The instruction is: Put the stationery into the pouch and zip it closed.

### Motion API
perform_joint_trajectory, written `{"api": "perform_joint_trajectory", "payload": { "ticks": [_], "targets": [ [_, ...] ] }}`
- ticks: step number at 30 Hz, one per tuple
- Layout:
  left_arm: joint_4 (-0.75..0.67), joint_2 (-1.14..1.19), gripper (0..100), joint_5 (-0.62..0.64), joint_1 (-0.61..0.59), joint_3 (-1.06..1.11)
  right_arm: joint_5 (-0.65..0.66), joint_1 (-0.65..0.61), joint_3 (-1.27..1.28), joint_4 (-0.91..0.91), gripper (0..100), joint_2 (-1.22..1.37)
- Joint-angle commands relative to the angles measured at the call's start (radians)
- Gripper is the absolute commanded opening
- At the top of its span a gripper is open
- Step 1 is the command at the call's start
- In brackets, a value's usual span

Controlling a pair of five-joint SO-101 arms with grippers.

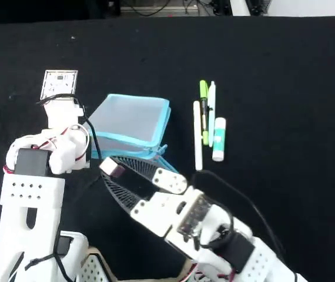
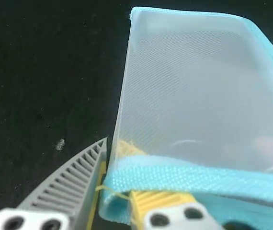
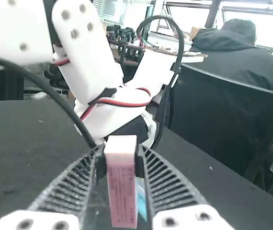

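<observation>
1. Right gripper [image 1: 113,170] clamped on eraser [image 3: 121,191], held at the very tips.
2. Pouch [image 1: 131,120] just ahead of that tip, with its zip edge lying across the approach.
3. Left gripper [image 2: 112,160] pinches the zip-edge corner just beside it. The right arm looks nearer for the insert.

- Pouch [image 1: 133,120] lies on the table [image 1: 273,64], left of centre.
- Four pieces lie in a cluster to the right of the pouch, not touching it. The highlighter [image 1: 203,108] and marker [image 1: 212,106] are side by side, farthest back. The long pen [image 1: 198,138] is on their left, reaching nearer. The glue stick [image 1: 218,140] is rightmost.
- Left gripper [image 2: 113,153] is at the pouch's near left corner, with one finger inside, one outside and the pouch edge pinched between.
- Right gripper [image 3: 121,152] is just in front of the pouch's near edge, with the eraser [image 1: 112,169] clamped between its fingers.
- Camera board sits on the left arm, left of the pouch.
</observation>
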Motion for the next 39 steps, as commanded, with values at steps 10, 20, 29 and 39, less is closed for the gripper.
{"api": "perform_joint_trajectory", "payload": {
  "ticks": [10, 20, 29, 39],
  "targets": [
    [0.006, 0.017, 3, 0.008, -0.01, -0.03, -0.006, 0.091, 0.117, -0.311, 1.1, -0.005],
    [0.009, 0.017, 3, 0.008, -0.002, -0.03, -0.006, 0.183, 0.196, -0.46, 1.1, -0.005],
    [0.009, 0.017, 3, 0.006, 0.018, -0.03, -0.005, 0.187, 0.18, -0.474, 1.1, 0.14],
    [0.006, 0.017, 3, 0.006, 0.015, -0.03, 0.092, 0.215, 0.108, -0.578, 1.1, 0.44]
  ]
}}
